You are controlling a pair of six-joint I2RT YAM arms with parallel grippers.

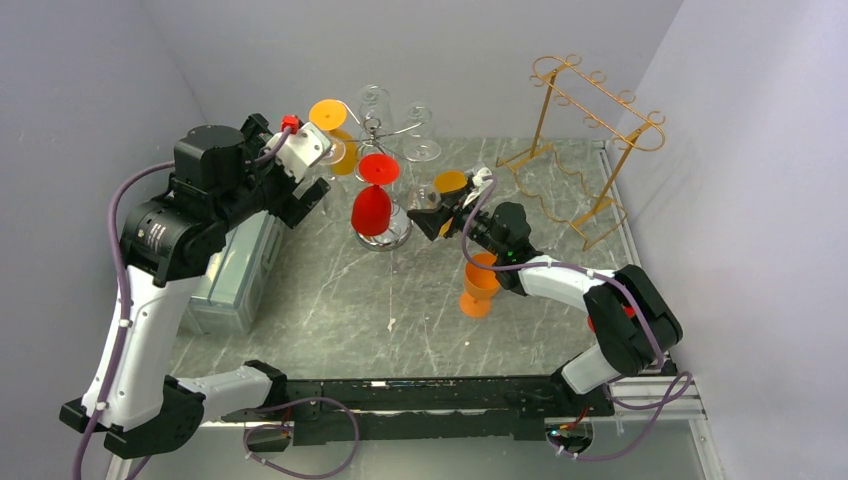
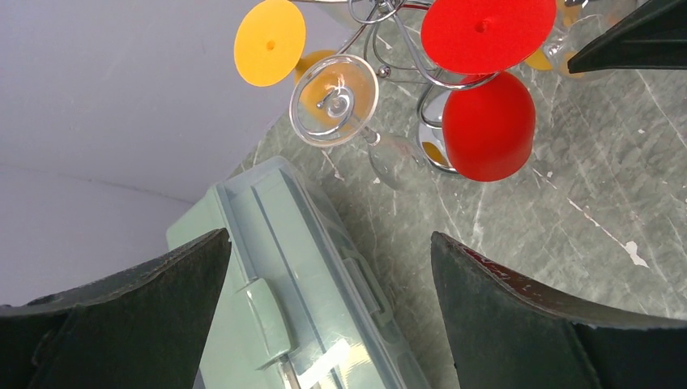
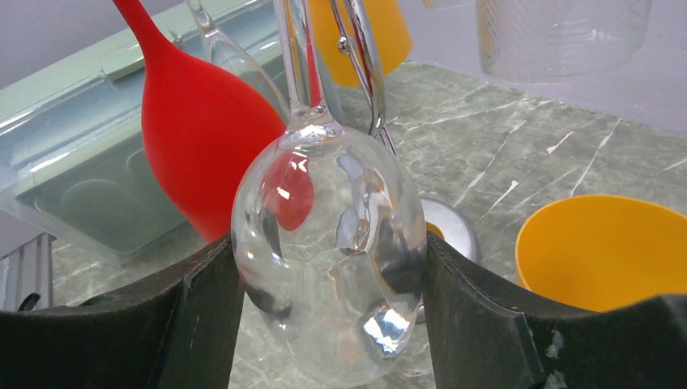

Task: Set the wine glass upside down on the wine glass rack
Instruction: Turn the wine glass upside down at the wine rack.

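The right end effector (image 3: 332, 312) clamps the clear wine glass (image 3: 328, 243) by its bowl, stem straight up, foot out of view, well above the counter (image 3: 518, 154). The wire rack (image 3: 366, 81) stands just beyond, beside the stem. The left end effector (image 2: 328, 267) hangs wide open on the rack's far side.

No word, brand or number reads clearly in any of the three views. The only printed matter is a pale label (image 1: 151, 236) on a black joint housing of the left arm (image 1: 140, 330), at the left of the worktop, with lettering too small to read.
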